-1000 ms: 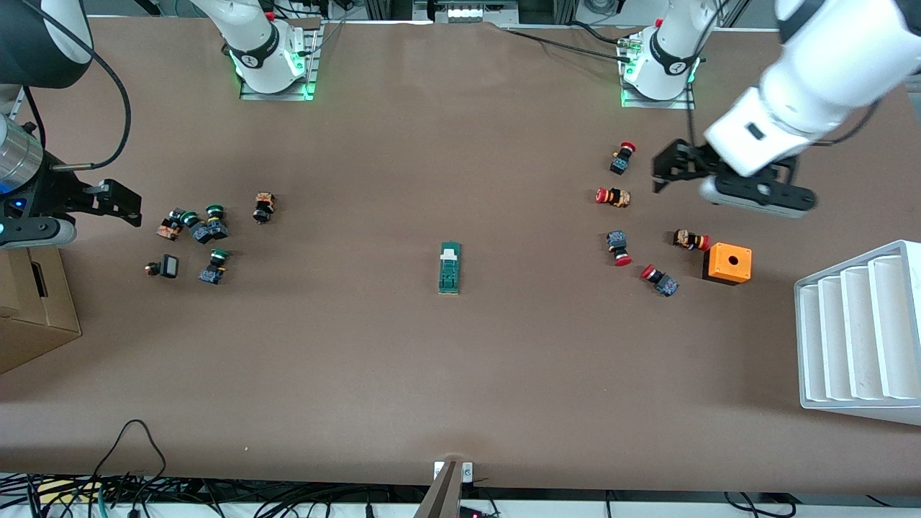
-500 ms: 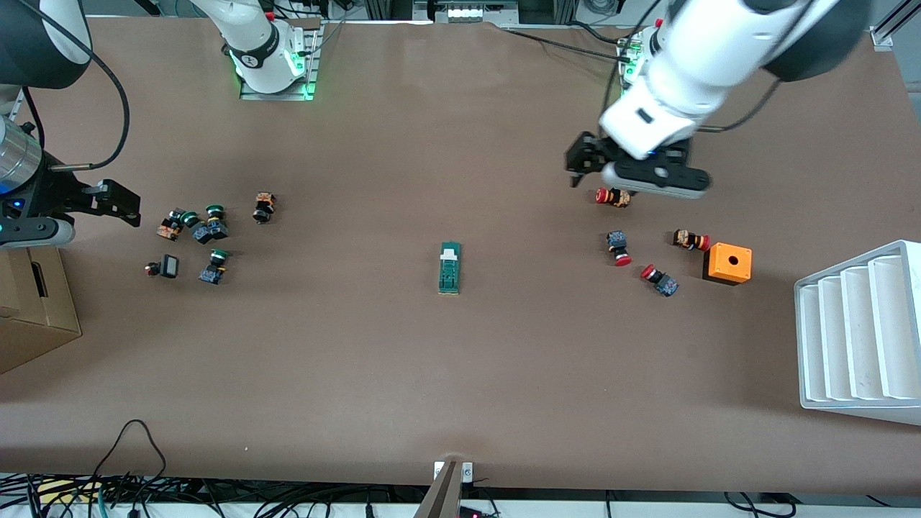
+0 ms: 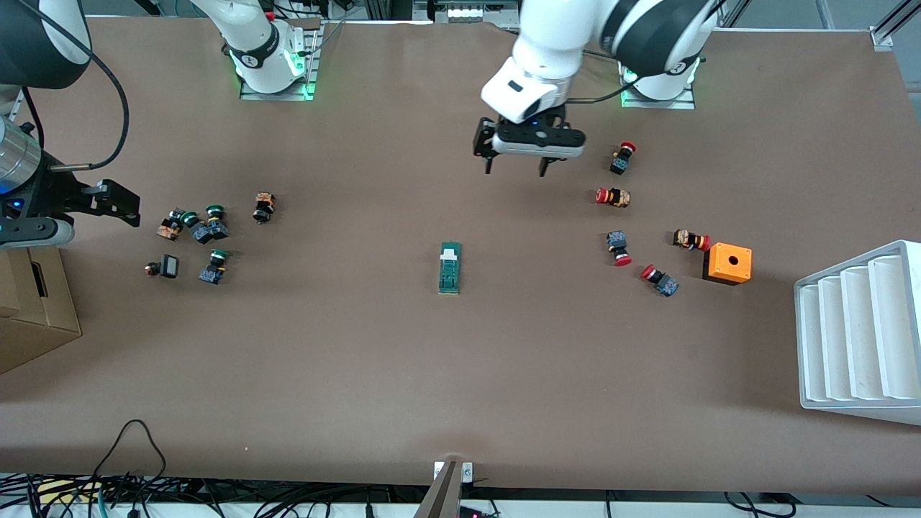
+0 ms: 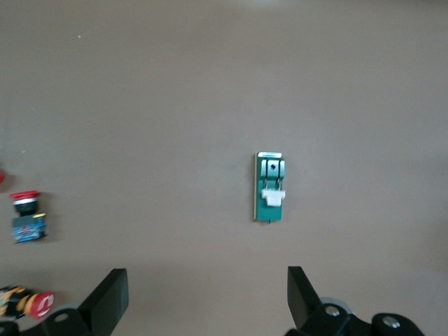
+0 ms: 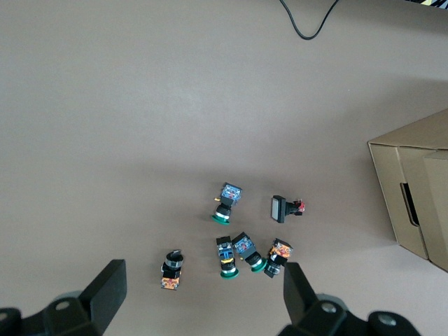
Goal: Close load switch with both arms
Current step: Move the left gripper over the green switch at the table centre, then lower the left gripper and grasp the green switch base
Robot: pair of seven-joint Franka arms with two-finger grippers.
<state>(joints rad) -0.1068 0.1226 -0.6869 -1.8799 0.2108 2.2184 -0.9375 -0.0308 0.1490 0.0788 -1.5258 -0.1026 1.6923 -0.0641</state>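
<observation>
The load switch (image 3: 450,267) is a narrow dark-green block with a white sliding piece and lies flat at the middle of the table. It also shows in the left wrist view (image 4: 269,187), with bare tabletop around it. My left gripper (image 3: 516,171) is open and empty, up over bare tabletop and apart from the switch; in the left wrist view (image 4: 208,294) nothing is between its fingers. My right gripper (image 3: 126,208) is open and empty, waiting over the right arm's end of the table, above the green-capped buttons (image 5: 234,245).
Several red-capped buttons (image 3: 617,248) and an orange box with a hole (image 3: 727,262) lie toward the left arm's end. A white slotted rack (image 3: 856,334) stands past them. Green-capped buttons (image 3: 201,230) and a cardboard box (image 3: 29,309) are at the right arm's end.
My left arm has swung from over the red-capped buttons near the orange box toward the middle of the table, gripper still open. The right arm and the switch have not moved.
</observation>
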